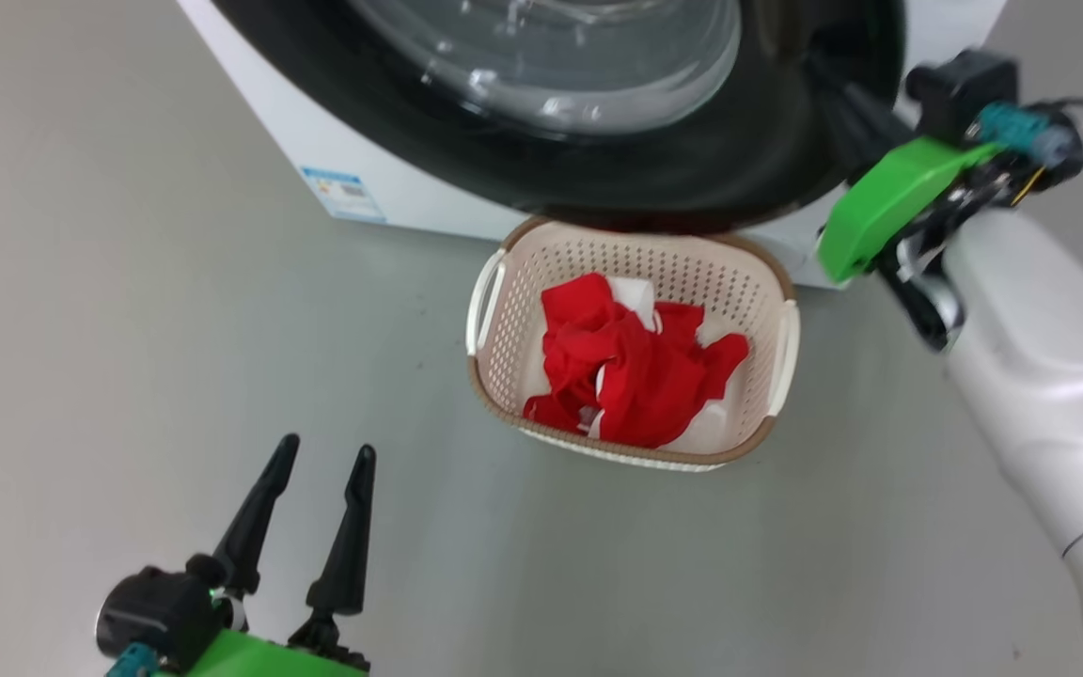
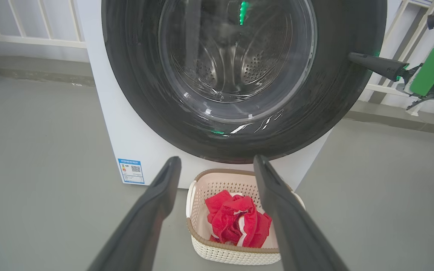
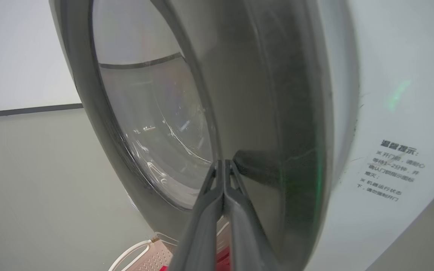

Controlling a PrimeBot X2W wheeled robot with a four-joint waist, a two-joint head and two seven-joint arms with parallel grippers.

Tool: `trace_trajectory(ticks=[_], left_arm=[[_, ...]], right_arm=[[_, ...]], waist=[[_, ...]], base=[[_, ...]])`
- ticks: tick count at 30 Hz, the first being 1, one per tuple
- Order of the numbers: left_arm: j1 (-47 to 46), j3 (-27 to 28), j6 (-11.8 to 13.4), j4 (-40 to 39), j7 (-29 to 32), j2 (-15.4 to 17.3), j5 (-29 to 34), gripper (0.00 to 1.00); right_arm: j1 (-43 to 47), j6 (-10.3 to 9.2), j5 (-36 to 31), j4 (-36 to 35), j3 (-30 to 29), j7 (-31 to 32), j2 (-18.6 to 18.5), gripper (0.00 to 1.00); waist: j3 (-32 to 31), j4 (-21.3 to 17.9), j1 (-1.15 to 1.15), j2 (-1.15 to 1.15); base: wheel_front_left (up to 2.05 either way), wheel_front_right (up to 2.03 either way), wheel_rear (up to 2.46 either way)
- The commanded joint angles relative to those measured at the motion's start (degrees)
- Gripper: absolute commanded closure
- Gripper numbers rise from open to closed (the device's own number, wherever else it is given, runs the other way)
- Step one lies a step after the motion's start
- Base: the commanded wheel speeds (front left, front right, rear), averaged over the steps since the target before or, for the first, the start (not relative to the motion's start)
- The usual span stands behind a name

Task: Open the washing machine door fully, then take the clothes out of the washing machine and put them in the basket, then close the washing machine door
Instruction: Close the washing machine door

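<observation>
Clothes lying in basket under washing machine door.
Left gripper gaping empty, right gripper clenching shut; washing machine showing blue QR label, Chinese notice.

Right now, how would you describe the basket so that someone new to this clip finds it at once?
Find the big white washing machine with its round black-rimmed door. On the grey floor right in front of it, below the door, stands the basket. It is small, cream-white and perforated with a brown rim, and it alone holds the red clothes.
</observation>
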Motion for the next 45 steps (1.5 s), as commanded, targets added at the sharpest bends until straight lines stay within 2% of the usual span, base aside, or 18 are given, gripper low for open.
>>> trace_trajectory(ticks=[1, 14, 19, 26, 28, 29, 30, 35, 45], left_arm=[[-2.1, 1.3, -0.3, -0.9, -0.7, 0.9, -0.5, 0.00], [-5.1, -1.2, -0.3, 0.0, -0.7, 1.6, -1.8, 0.00], [-5.3, -0.8, -0.3, 0.2, -0.7, 1.8, -1.6, 0.00], [-5.2, 0.5, -0.3, 0.5, -0.7, 2.1, -1.7, 0.00], [-5.3, 0.8, -0.3, 0.7, -0.7, 2.2, -1.7, 0.00], [-5.3, 1.1, -0.3, 0.9, -0.7, 2.1, -1.6, 0.00], [-5.3, 1.4, -0.3, 1.0, -0.7, 2.1, -1.6, 0.00], [-4.9, 2.5, -0.3, 1.9, -0.7, 2.2, -1.6, 0.00], [-2.0, 5.9, -0.3, 3.4, -0.7, 2.1, -2.2, 0.00]], right_arm=[[-2.2, -0.06, -0.2, -0.3, -0.6, -0.4, 0.0, 1.00], [-12.7, -0.06, -1.3, 5.4, -7.5, -0.4, -3.0, 1.00], [-13.5, -0.06, -2.5, 5.6, -9.0, -0.4, -2.2, 1.00], [-8.4, -0.06, -2.8, 1.0, -10.5, -0.4, 0.1, 1.00], [-6.0, -0.06, -2.8, -1.0, -10.7, -0.4, 0.7, 0.60], [-4.8, -0.06, -2.9, -2.0, -10.7, -0.4, 0.9, 0.34], [-3.5, -0.06, -2.9, -3.0, -10.8, -0.4, 1.2, 0.00], [2.9, -0.06, -3.8, -7.9, -12.1, -0.4, 1.9, 0.00], [18.6, -0.06, -6.7, -16.4, -18.6, -0.4, 4.4, 0.00]], waist=[[1.9, 1.7, 0.00, 0.00], [5.9, 6.5, 0.00, 0.00], [5.7, 6.3, 0.00, 0.00], [3.6, 3.2, 0.00, 0.00], [2.8, 1.9, 0.00, 0.00], [2.3, 1.1, 0.00, 0.00], [1.7, 0.4, 0.00, 0.00], [-1.3, -3.5, 0.00, 0.00], [-8.5, -11.1, 0.00, 0.00]], base=[[0.00, 0.00, 0.00], [0.00, 0.00, 0.00], [0.00, 0.00, 0.00], [0.00, 0.00, 0.00], [0.00, 0.00, 0.00], [0.00, 0.00, 0.00], [0.00, 0.00, 0.00], [0.00, 0.00, 0.00], [0.00, 0.00, 0.00]])
